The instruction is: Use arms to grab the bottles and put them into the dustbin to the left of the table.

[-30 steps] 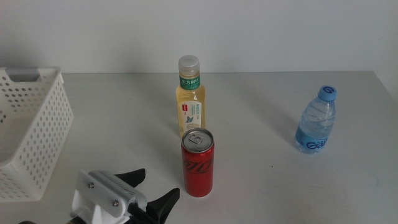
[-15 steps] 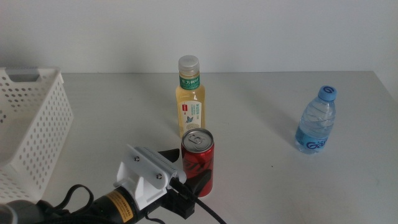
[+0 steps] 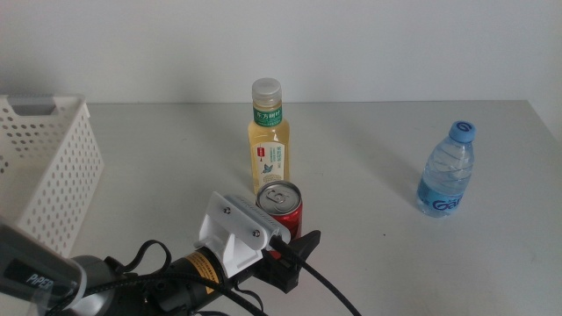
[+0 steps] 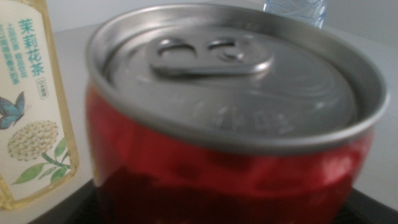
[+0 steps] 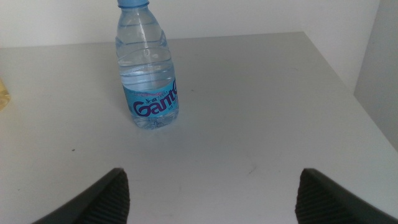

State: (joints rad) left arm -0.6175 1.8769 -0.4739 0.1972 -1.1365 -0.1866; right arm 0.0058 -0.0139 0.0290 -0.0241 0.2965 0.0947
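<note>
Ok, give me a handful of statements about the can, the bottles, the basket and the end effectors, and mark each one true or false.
1. The left end effector is at the red can, its jaws on either side of it. True.
2. The tea bottle lies on its side. False: it stands upright on the table, just behind the can.
3. The water bottle is already in the white basket. False: it stands on the table's right side.
4. The right end effector is open and holds nothing. True: its jaws are spread with bare table between them, facing the water bottle.
5. The can's pull tab has been torn off. False: the tab still sits on the lid.
</note>
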